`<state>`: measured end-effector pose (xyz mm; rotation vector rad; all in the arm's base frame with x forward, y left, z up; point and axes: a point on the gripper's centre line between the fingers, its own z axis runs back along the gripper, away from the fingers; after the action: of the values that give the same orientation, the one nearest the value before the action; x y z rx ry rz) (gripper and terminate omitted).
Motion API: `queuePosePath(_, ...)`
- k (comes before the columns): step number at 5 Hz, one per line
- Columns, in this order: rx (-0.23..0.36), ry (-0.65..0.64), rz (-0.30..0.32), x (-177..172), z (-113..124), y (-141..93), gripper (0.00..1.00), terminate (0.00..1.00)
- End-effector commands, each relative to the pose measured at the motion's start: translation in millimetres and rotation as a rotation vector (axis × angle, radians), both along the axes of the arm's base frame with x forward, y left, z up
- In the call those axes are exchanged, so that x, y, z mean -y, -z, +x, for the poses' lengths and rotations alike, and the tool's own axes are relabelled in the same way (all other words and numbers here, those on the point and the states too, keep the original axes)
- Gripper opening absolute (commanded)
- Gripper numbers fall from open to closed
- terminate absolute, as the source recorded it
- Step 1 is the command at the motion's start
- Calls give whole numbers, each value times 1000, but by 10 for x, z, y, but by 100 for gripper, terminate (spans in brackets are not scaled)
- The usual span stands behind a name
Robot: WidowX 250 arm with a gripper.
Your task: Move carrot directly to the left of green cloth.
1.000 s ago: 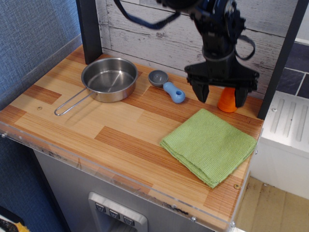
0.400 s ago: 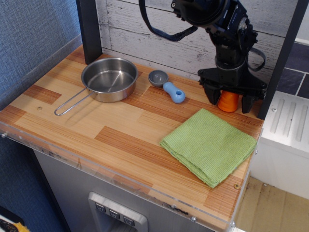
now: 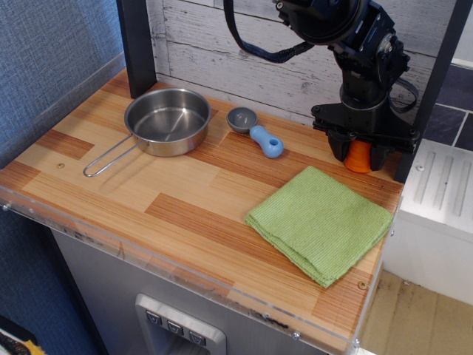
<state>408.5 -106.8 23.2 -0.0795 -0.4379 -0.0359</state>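
Note:
The orange carrot (image 3: 359,156) stands upright on the wooden table at the back right, just behind the far corner of the green cloth (image 3: 320,222). My gripper (image 3: 360,154) has come down over the carrot. Its two black fingers (image 3: 338,148) press against the carrot's left and right sides, so only an orange strip shows between them. The carrot still rests on the table. The green cloth lies flat near the table's front right, turned like a diamond.
A steel pan (image 3: 167,120) with a wire handle sits at the back left. A blue-handled grey scoop (image 3: 255,129) lies between the pan and the gripper. A dark post (image 3: 137,44) stands at the back left, another at the right edge, and a plank wall runs behind.
The gripper moved right and lowered over the carrot. Its fingers, spread wide before, have drawn in against the carrot's sides. The carrot has shifted slightly right; the cloth, pan and scoop have not moved.

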Motion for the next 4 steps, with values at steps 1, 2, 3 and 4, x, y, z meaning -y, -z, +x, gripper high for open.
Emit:
queuePosePath(1,87,-2,0,32,-12,-412,0,0)
queuePosePath(2,107,-16,29,-75,-181,-591,0,0)
queuePosePath(3,69,-21,70,-207,-345,-747,0,0)
queuePosePath(4,-20,-42,61,-382,-529,-827,0,0)
